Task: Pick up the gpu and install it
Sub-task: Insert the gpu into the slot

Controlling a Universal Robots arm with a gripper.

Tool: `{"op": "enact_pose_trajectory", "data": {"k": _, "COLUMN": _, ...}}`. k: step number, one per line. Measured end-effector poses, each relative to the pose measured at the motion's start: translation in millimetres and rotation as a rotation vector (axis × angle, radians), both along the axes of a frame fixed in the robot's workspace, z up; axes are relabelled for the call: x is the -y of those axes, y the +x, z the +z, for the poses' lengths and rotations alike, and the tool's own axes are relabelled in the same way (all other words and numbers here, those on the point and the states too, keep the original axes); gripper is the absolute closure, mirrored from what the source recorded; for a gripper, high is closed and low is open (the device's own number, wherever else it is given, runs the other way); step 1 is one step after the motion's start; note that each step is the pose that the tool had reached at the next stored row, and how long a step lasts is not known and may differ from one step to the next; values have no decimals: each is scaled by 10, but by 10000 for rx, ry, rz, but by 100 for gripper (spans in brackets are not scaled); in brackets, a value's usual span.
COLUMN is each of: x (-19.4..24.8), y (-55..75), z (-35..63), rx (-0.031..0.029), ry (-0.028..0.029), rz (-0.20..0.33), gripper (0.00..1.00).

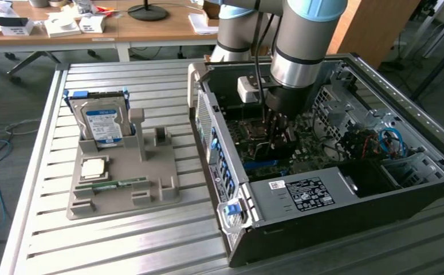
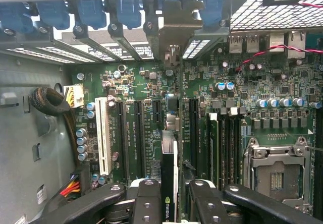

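The gpu [image 2: 168,178] stands edge-on between my fingers, a thin dark card with a green logo near the grip. Its silver end bracket [image 2: 172,35] reaches up to the case's rear slot openings, among the blue latches. My gripper [image 2: 174,204] is shut on the card, with one black finger [image 2: 146,199] on each side. The card hangs over the green motherboard [image 2: 146,82] in line with the long black slots; whether it touches a slot I cannot tell. In the exterior view the gripper [image 1: 276,129] reaches down inside the open computer case [image 1: 321,195].
A white slot [image 2: 103,135], a CPU socket [image 2: 277,171] and red-black cables [image 2: 267,52] surround the card. Outside the case, a grey holder [image 1: 122,189] carries a blue-labelled hard drive [image 1: 99,123], a processor chip [image 1: 93,167] and a memory stick [image 1: 114,184].
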State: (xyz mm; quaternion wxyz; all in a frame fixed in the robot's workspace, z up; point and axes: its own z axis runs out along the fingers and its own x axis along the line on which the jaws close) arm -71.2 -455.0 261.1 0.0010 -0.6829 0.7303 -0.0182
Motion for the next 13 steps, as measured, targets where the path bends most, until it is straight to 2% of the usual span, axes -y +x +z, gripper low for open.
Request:
{"op": "enact_pose_trajectory", "data": {"k": 2, "x": 0, "y": 0, "z": 0, "rx": -1, "ry": 0, "rz": 0, "gripper": 74}}
{"op": "enact_pose_trajectory", "data": {"k": 6, "x": 0, "y": 9, "z": 0, "rx": -64, "ry": 1, "rz": -1, "gripper": 74}}
{"op": "enact_pose_trajectory", "data": {"k": 13, "x": 0, "y": 11, "z": 0, "rx": -94, "ry": 2, "rz": 1, "gripper": 74}}
